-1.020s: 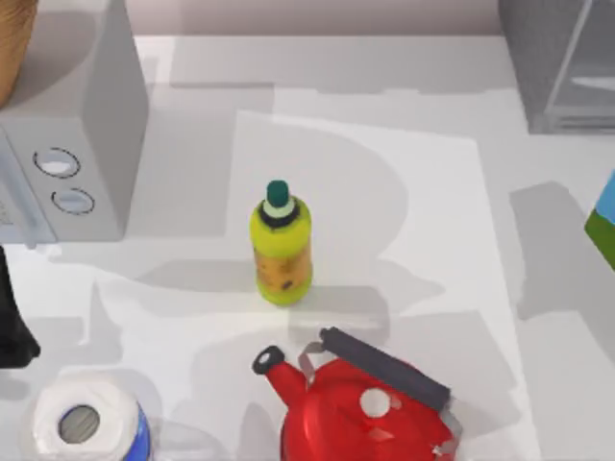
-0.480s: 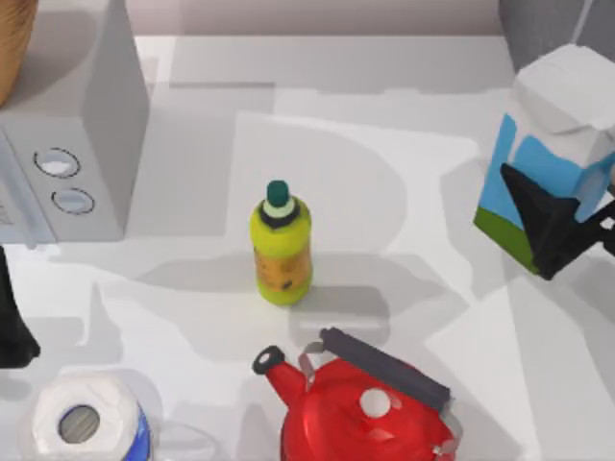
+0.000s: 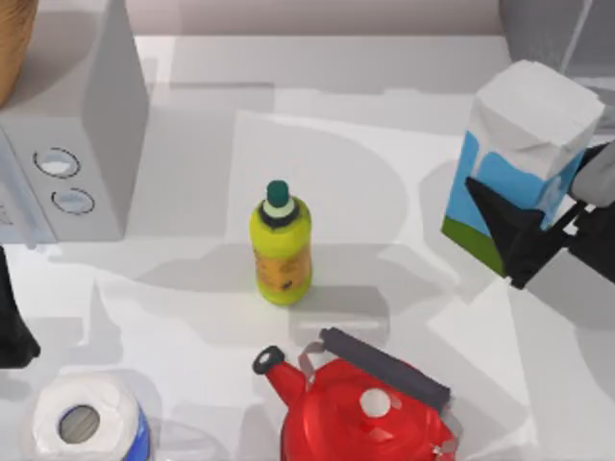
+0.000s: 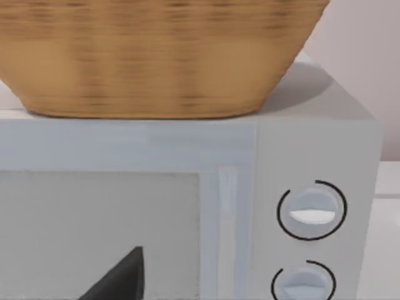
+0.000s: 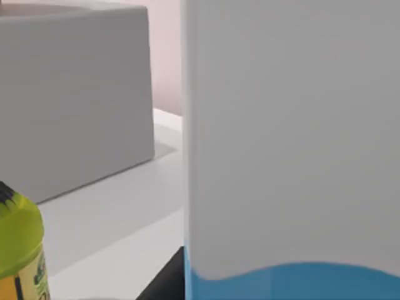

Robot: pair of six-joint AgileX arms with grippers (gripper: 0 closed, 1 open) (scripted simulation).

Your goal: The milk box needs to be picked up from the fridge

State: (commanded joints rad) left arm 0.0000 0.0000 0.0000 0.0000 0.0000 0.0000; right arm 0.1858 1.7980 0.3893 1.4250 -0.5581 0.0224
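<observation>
The milk box (image 3: 524, 158), with its white gabled top, sky-blue body and green bottom band, hangs tilted above the table's right side. My right gripper (image 3: 533, 226) is shut on its body, and one black finger (image 3: 504, 226) lies across the blue face. The right wrist view shows the carton (image 5: 294, 156) from very close. A corner of the dark grey fridge (image 3: 553, 34) with its glassy panel stands at the back right, behind the carton. My left gripper (image 3: 12, 327) is parked at the table's left edge.
A yellow bottle with a dark green cap (image 3: 281, 245) stands mid-table. In front of it sits a red kettle (image 3: 360, 403), with a paper roll (image 3: 82, 423) at front left. A light grey box with two dials (image 3: 86, 125) stands at the left, carrying a woven basket (image 4: 156, 56).
The milk box has come in from the right edge, held by my right gripper, and moved left over the table. The left arm has not moved.
</observation>
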